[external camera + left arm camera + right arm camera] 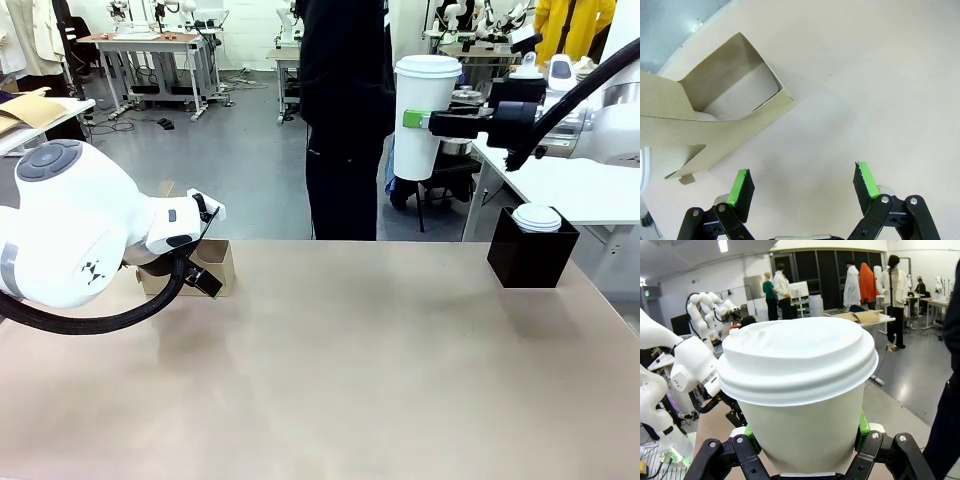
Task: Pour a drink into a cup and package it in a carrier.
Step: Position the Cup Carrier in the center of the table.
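White paper, tall and lidded: the cup (428, 100) hung upright in the air above the far right of the tabletop (380, 380), clenched in the right claw (421, 121), which reached in sideways from the right. One green pad pressed on its side about halfway up. From the right wrist, the cup (800, 405) stood between the two pads of the right claw (805, 440), and its domed lid (797, 360) sat snug all round the rim.

The carrier (215, 262) lay on the tabletop at the far left, well apart from the cup. The left claw (200, 275) was low at its near side, partly hidden by its own arm. From the left wrist, that claw (802, 182) was released – jaws wide, nothing between the green pads (740, 187) – over bare tabletop just beside the carrier (730, 100). Something pale and curved showed in the carrier's open pocket; what it was could not be told.

A black box (530, 258) stood at the far right with a stack of white lids in it – below the raised cup. A person (345, 110) in dark clothes stood behind the far edge.
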Controlling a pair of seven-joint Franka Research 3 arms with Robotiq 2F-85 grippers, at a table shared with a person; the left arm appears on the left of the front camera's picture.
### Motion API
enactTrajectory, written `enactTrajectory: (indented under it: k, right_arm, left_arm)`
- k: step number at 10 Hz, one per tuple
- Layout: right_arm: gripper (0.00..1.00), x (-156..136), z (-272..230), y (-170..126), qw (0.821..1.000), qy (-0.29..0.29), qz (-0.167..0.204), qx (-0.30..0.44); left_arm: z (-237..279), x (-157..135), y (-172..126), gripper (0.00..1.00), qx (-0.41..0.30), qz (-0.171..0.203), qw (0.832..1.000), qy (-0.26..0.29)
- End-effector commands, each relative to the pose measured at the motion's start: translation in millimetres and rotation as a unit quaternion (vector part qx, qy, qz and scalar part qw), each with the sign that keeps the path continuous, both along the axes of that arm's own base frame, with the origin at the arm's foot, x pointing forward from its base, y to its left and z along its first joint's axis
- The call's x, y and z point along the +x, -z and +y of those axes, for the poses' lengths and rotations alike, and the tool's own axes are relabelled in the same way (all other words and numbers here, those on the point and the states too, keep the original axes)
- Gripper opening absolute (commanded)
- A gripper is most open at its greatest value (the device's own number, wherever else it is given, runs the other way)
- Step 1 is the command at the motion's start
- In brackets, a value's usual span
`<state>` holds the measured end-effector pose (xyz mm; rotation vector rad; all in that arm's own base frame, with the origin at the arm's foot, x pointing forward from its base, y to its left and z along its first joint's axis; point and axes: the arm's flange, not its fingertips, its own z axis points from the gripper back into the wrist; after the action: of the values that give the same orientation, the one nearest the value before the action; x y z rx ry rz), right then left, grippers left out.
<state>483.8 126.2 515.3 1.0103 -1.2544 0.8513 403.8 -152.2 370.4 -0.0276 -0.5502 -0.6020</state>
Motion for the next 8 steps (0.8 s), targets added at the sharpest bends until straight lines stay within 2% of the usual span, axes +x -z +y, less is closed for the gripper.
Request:
enactTrajectory:
  k: [1, 3, 6, 8]
  right_arm:
    - [0.80, 3.2, 1.5, -6.3, 1.000, -0.002, -0.007, 0.006]
    - [0.80, 3.2, 1.5, -6.3, 1.000, -0.002, -0.007, 0.006]
    - [0.80, 3.2, 1.5, -6.3, 1.000, -0.002, -0.007, 0.006]
    - [0.80, 3.2, 1.5, -6.3, 1.000, -0.002, -0.007, 0.006]
  left_arm:
    - [0.6, -0.1, 0.1, 1.00, -0.001, 0.000, 1.000, 0.000]
    - [0.0, 0.0, 0.0, 1.00, 0.000, 0.000, 1.000, 0.000]
    - [-16.8, -8.6, -72.3, 1.00, -0.009, 0.020, 0.998, -0.051]
    - [-36.8, -12.3, -134.7, 1.00, -0.009, 0.014, 0.997, -0.070]
